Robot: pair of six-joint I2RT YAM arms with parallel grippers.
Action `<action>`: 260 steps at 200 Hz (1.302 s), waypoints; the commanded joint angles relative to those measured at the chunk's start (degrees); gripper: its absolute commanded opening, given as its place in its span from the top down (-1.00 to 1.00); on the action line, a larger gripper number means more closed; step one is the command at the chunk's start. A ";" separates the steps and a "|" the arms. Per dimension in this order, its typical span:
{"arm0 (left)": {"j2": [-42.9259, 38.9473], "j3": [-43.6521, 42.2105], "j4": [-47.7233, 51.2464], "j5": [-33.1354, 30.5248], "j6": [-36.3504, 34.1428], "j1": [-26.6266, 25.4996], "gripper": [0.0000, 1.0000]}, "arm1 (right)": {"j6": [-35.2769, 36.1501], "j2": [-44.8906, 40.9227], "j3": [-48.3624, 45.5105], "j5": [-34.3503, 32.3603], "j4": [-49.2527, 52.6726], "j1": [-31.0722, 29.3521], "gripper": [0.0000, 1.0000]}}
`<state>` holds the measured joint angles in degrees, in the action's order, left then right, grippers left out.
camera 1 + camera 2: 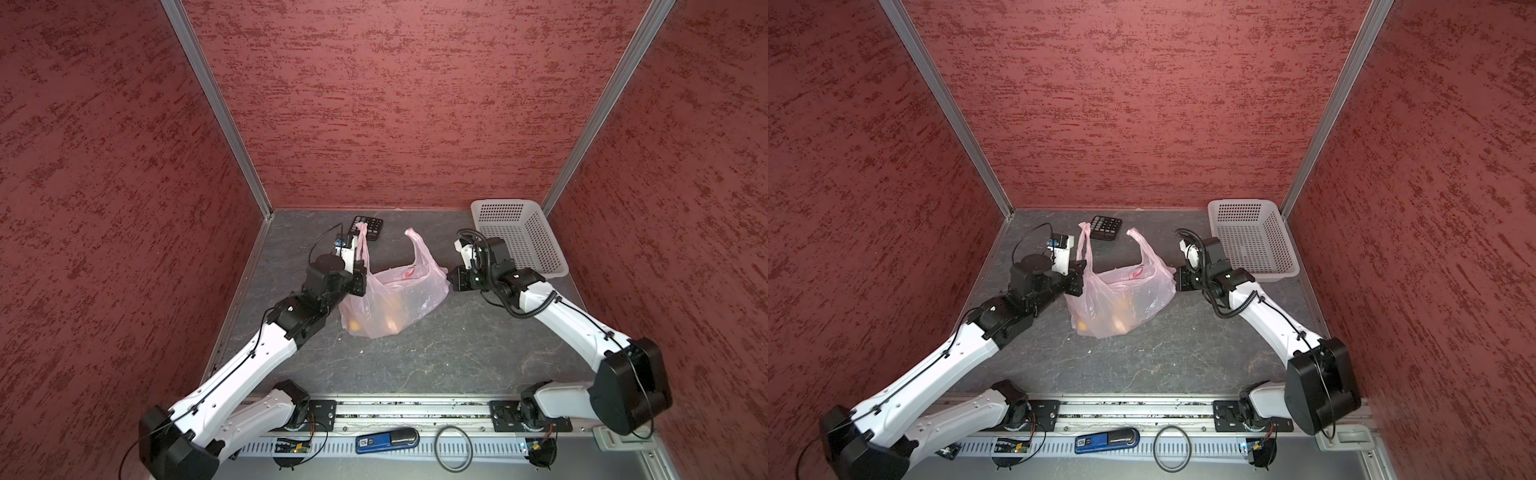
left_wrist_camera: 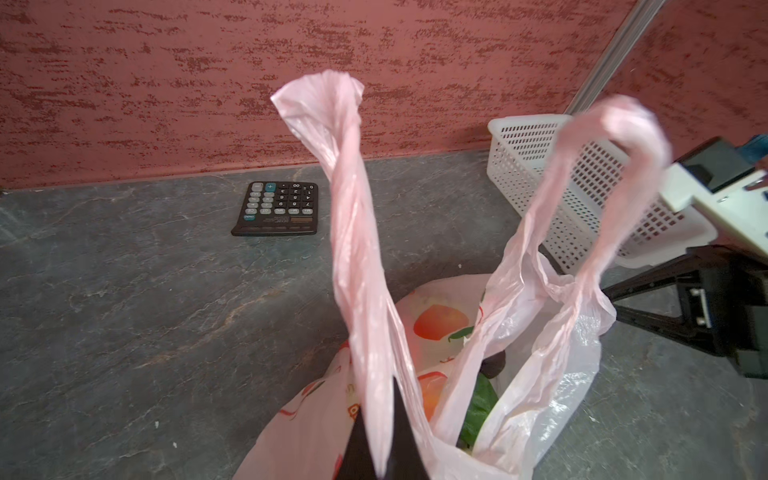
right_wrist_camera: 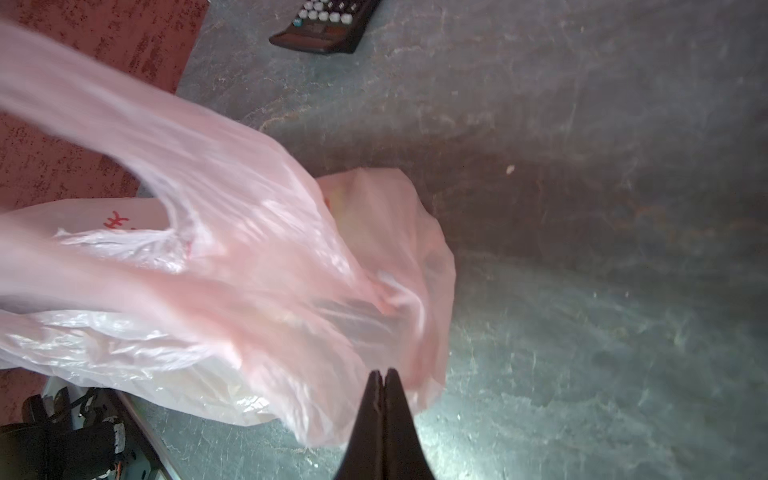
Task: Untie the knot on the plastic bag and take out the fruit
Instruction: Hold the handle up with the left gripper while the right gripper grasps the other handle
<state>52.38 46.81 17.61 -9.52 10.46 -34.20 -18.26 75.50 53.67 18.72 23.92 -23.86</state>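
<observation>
The pale pink plastic bag [image 1: 395, 295] [image 1: 1121, 295] lies mid-table with its mouth open. No knot shows: its two handle loops [image 2: 345, 166] [image 2: 623, 137] stand apart. My left gripper [image 1: 360, 274] [image 2: 380, 415] is shut on the base of the left loop and holds it up. At the bag's right edge, my right gripper [image 1: 451, 278] [image 3: 383, 374] is shut with its tips just beside the side film. Fruit shows inside as a dark green piece [image 2: 478, 407] and a dark brown one [image 2: 494, 363]. In a top view yellow shapes [image 1: 392, 320] glow through the film.
A black calculator [image 1: 368, 227] lies near the back wall behind the left loop. A white perforated basket [image 1: 519, 237] fills the back right corner, just behind the right wrist. Red walls close three sides. A blue device [image 1: 386, 440] and a black ring [image 1: 453, 448] lie on the front rail.
</observation>
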 commanded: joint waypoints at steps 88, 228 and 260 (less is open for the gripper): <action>-10.37 -10.92 -8.56 4.48 0.41 -1.84 1.00 | 11.56 7.40 22.49 -13.79 5.78 -14.37 -0.71; -13.00 -13.67 -10.13 2.25 -2.40 -2.88 1.00 | 4.81 2.90 17.08 -38.07 10.59 -14.99 1.00; -7.19 -10.77 -14.00 6.09 -4.48 -2.67 1.00 | -5.10 -10.95 5.40 -40.08 16.43 -14.97 1.00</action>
<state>42.30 33.74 8.03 -6.17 8.73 -36.97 -13.50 72.38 65.41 -16.78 34.26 -38.85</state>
